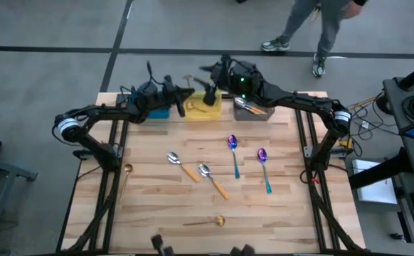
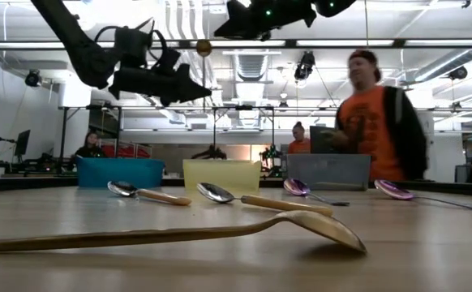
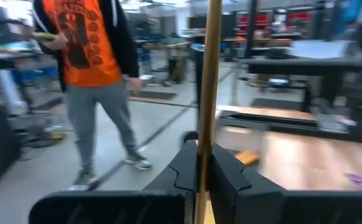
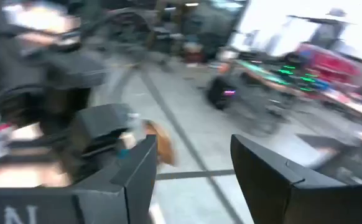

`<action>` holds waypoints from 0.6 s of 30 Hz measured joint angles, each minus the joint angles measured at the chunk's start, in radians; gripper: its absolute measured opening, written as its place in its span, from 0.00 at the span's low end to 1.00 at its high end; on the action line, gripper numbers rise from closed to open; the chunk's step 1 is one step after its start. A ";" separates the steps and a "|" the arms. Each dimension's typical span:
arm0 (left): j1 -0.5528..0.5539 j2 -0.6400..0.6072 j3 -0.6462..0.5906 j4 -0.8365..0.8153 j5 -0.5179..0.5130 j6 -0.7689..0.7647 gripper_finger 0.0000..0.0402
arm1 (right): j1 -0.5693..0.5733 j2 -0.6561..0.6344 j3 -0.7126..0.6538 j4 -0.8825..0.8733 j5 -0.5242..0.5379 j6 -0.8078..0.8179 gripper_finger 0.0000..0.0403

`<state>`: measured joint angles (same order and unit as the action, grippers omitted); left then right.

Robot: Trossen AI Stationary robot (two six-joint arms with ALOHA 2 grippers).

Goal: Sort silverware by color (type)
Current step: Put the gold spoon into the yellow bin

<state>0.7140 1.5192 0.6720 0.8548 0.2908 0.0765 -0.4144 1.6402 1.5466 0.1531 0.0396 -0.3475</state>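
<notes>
the left tool (image 3: 199, 180) was clamped on a gold spoon (image 3: 207, 81), its handle pinched between the fingers (image 3: 231, 177) and its bowl pointing outward. from above, it sat near the yellow bin (image 1: 202, 108), probably so the spoon could be dropped with its own kind. the right tool (image 4: 193, 168) stood wide and held nothing, up at the back of the desk (image 1: 150, 199) near the yellow bin, where a gold spoon already lay; most likely it had finished a drop there.

counted on the bare wood: two silver spoons with orange handles (image 1: 183, 166), two purple spoons with teal handles (image 1: 234, 153), and two more gold spoons, one near the front edge (image 1: 205, 222) and one at the left edge (image 1: 124, 179). three bins lined the back, the blue bin (image 1: 157, 112) mostly hidden under the left arm. how many spoons lay inside the bins could not be told.
</notes>
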 joint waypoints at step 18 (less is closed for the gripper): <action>0.106 0.000 0.035 0.011 -0.100 -0.098 0.00 | -0.076 0.299 -0.114 0.711 0.013 0.364 0.46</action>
<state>0.8201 1.5196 0.7071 0.8661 0.1907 -0.0218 -0.4908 1.9389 1.4323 0.8642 0.0524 0.0165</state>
